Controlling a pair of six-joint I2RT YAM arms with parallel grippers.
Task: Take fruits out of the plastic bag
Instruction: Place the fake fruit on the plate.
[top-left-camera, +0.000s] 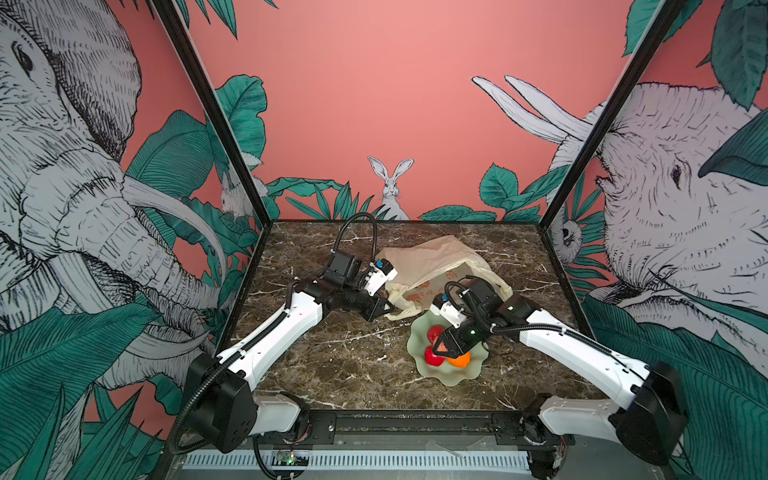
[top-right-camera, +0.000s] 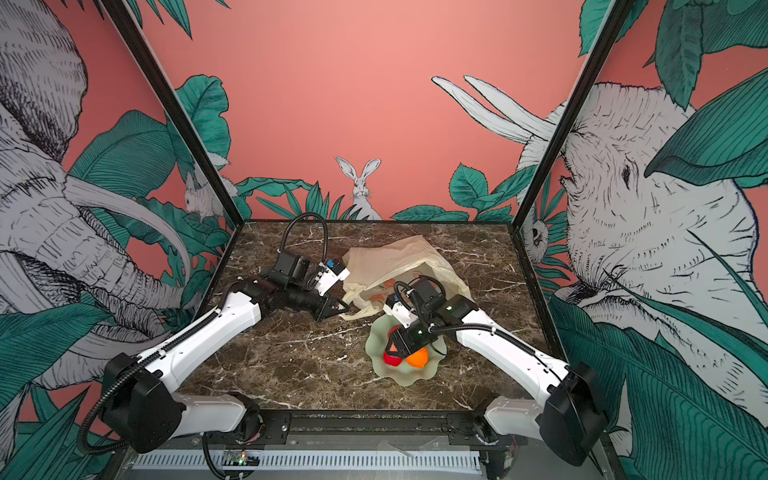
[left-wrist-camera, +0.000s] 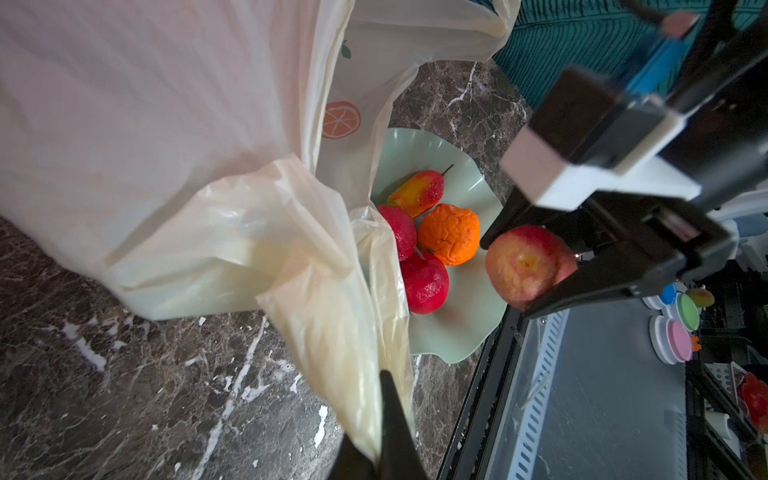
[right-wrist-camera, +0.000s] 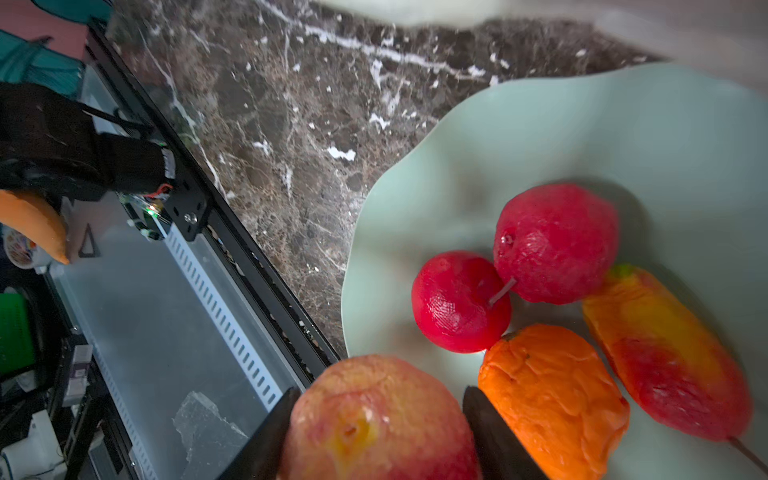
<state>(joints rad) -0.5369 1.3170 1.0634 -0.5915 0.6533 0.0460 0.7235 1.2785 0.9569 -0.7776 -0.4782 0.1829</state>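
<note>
1. One pink-and-yellow round toy fruit (left-wrist-camera: 524, 266) sits in the right gripper (right-wrist-camera: 382, 419). Its black fingers (right-wrist-camera: 270, 432) are parted about halfway and pressed against either side of the fruit, which hangs clear of everything below.
2. Its skin looks matte, dimpled and a little wrinkled. I'd say foam or soft rubber, likely to give slightly under the squeeze.
3. Just beneath those fingers is the pale green wavy-rimmed dish (right-wrist-camera: 540, 124), smooth, shallow and scalloped at the edge.
4. Four fruits lie bunched in it, touching. The creased orange fruit (right-wrist-camera: 552, 395) is nearest the fingers. Next come the small glossy red fruit (right-wrist-camera: 459, 301) with a thin stem and the larger bumpy red fruit (right-wrist-camera: 555, 243). The long red-and-yellow pear-shaped fruit (right-wrist-camera: 665, 353) is furthest out.
5. Over to the left gripper (left-wrist-camera: 376, 453): it is clamped fully shut on a twisted strip of the thin, crinkly, translucent cream-yellow plastic bag (left-wrist-camera: 187, 124).
6. From that pinch the bag spreads away slack and rumpled, with an orange-slice print showing. Its loose edge appears to reach the dish's rim.
7. Progress, by my reckoning: four fruits are out and a fifth is over the dish, ready to be set down.
8. The bag's inside is hidden, so I cannot tell whether any fruit remains in there. In both top views it lies fairly flat.
9. Under everything is the dark brown white-veined marble tabletop (top-left-camera: 332, 365), hard and polished.
</note>
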